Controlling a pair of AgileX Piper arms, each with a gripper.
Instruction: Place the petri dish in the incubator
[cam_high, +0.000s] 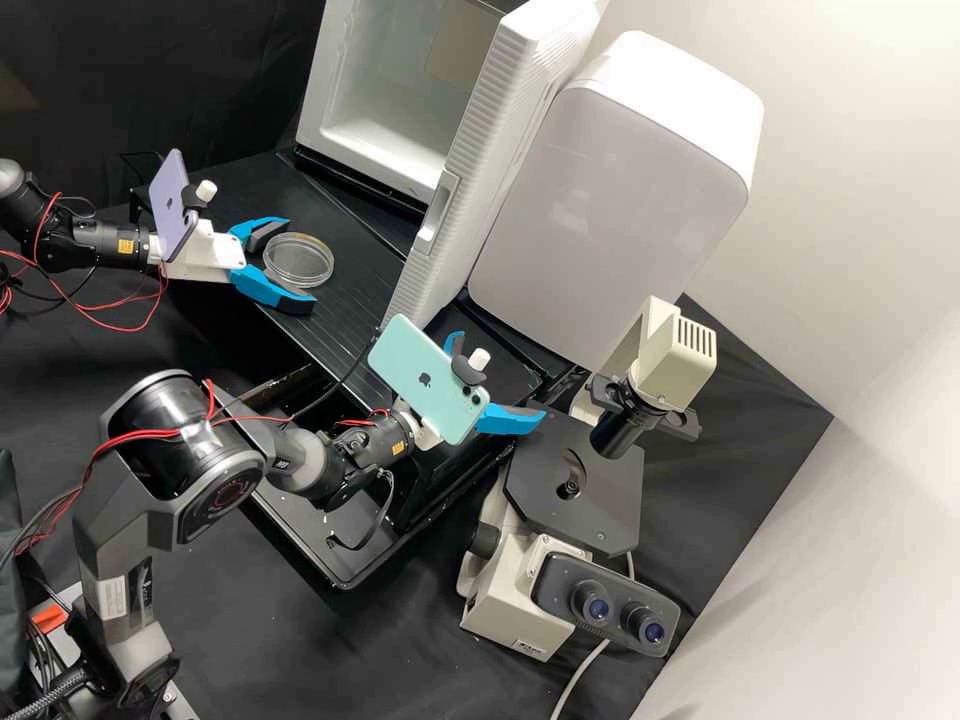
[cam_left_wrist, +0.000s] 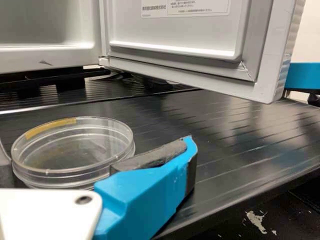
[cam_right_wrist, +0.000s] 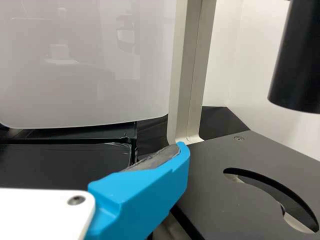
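The clear petri dish (cam_high: 300, 256) lies flat on the black ribbed platform (cam_high: 355, 300) in front of the white incubator (cam_high: 385, 95), whose door (cam_high: 610, 200) stands swung wide. My left gripper (cam_high: 292, 263) is open at platform level, one blue finger on each side of the dish. In the left wrist view the dish (cam_left_wrist: 72, 150) sits just beside one blue finger (cam_left_wrist: 150, 187), with a yellow strip on its lid. My right gripper (cam_high: 497, 380) is open and empty, held between the door's outer face and the microscope stage (cam_right_wrist: 235, 190).
A white microscope (cam_high: 575, 520) with a black stage stands to the right front, its head (cam_high: 660, 360) close to the closed white unit beside the incubator. The door's lower edge (cam_left_wrist: 200, 77) overhangs the platform. Red cables trail along the left arm (cam_high: 70, 245).
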